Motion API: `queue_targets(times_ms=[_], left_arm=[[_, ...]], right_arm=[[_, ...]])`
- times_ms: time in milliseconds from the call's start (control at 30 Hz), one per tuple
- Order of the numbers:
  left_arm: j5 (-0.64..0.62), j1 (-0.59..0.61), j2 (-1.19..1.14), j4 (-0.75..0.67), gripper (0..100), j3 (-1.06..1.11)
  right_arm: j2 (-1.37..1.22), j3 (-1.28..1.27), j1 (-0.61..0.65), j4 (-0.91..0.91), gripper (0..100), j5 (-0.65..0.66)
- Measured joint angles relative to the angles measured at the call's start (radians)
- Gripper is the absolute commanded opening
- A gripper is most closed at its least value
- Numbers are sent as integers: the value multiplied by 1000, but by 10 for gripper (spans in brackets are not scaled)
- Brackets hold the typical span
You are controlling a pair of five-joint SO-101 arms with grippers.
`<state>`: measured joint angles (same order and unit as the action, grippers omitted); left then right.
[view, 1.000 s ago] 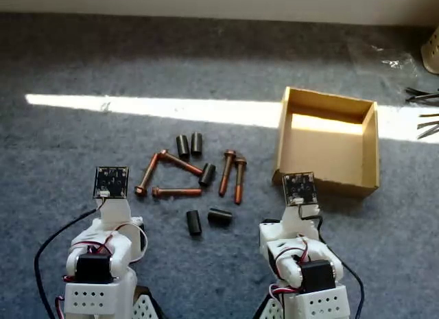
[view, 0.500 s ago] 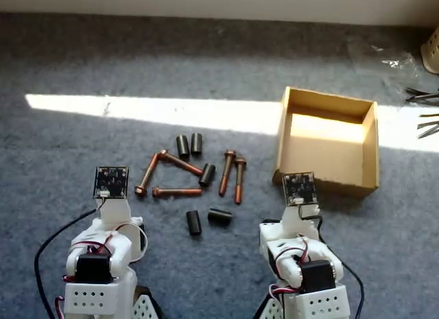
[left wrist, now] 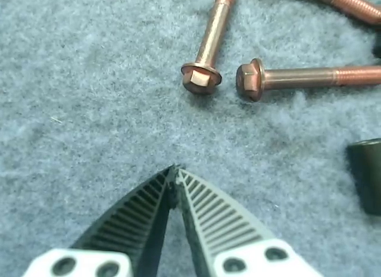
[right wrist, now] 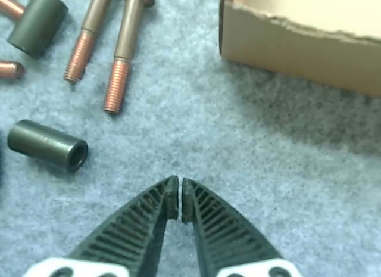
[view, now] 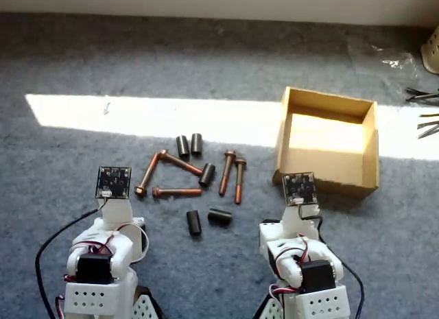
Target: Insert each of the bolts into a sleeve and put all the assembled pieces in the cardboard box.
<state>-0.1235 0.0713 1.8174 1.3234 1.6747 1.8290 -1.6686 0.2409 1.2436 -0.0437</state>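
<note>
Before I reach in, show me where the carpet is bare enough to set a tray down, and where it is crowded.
Bare carpet lies left of the bolts, and a wide strip runs beyond the sleeves toward the wall. The cardboard box holds nothing. Crowded: the middle, where bolts and sleeves lie close together.

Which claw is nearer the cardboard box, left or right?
Right. The right claw sits shut just short of the cardboard box; the left claw rests beside two bolt heads, farther off.
</note>
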Motion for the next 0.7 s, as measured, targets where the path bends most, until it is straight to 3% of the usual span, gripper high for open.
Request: queue_targets(times_ms=[267,500,700], left_arm=[[0,-3,0,0,10,0],[6,-94,0,0,11,0],[284,-87,0,-80,7,0]], right_arm=[[0,0,18,0,15,0],[0,0,20,0,15,0],[0,0,18,-35,15,0]])
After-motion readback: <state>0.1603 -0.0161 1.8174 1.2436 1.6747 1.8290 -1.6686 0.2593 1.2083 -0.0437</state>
